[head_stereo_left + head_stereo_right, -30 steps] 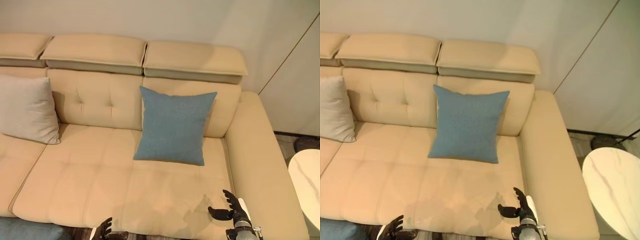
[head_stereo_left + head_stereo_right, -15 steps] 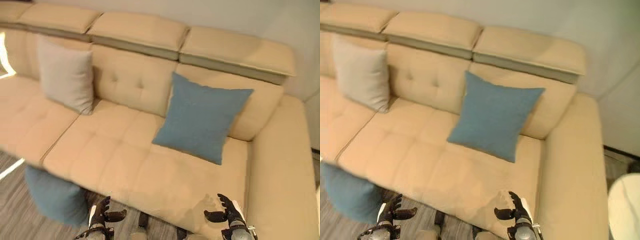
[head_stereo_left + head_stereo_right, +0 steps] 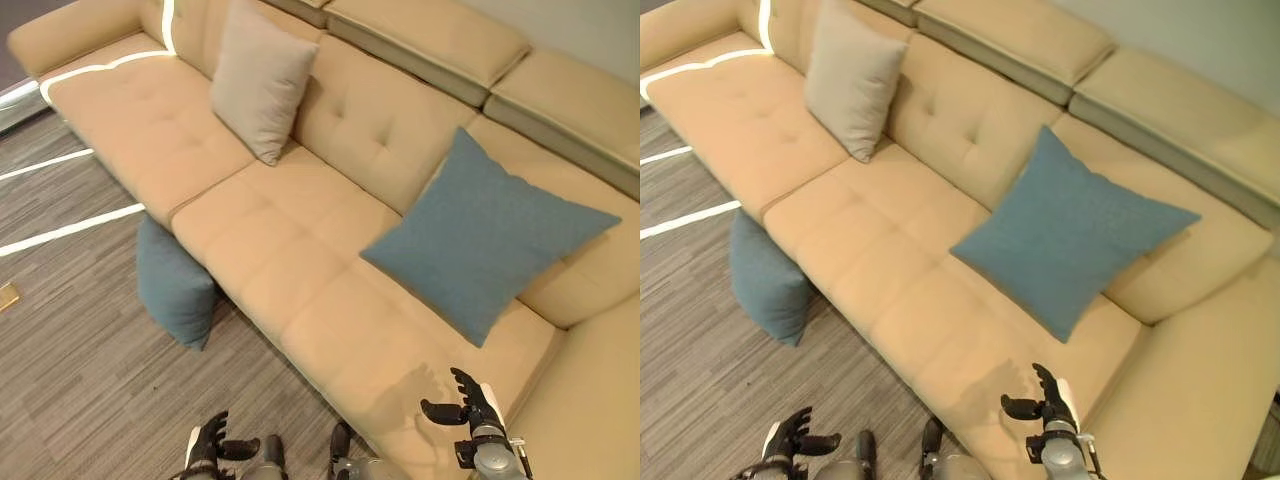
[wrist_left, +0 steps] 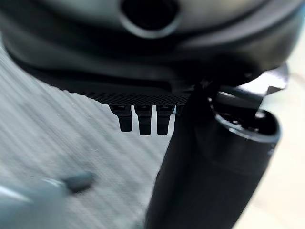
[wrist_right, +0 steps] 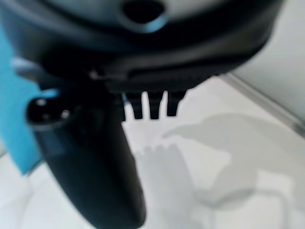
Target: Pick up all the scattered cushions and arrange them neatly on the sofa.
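Note:
A long beige sofa (image 3: pixel 300 260) runs across the view. One blue cushion (image 3: pixel 490 235) leans against its backrest on the right, and a light grey cushion (image 3: pixel 260 78) leans further left. A second blue cushion (image 3: pixel 175 282) rests on the floor against the sofa's front edge. My left hand (image 3: pixel 210 448) hangs low over the floor, open and holding nothing. My right hand (image 3: pixel 470 400) hovers over the sofa's front right seat, open and holding nothing. In the right wrist view its fingers (image 5: pixel 152 106) point at the seat, with the blue cushion (image 5: pixel 14 109) at the edge.
Grey striped carpet (image 3: pixel 80 360) covers the floor in front of the sofa, with bright light bands across it. The sofa's right arm (image 3: pixel 1200 400) rises beside my right hand.
The camera has swung left and down, so the whole scene has shifted right. The floor cushion and more carpet have come into view. Both hands stay open in the same pose.

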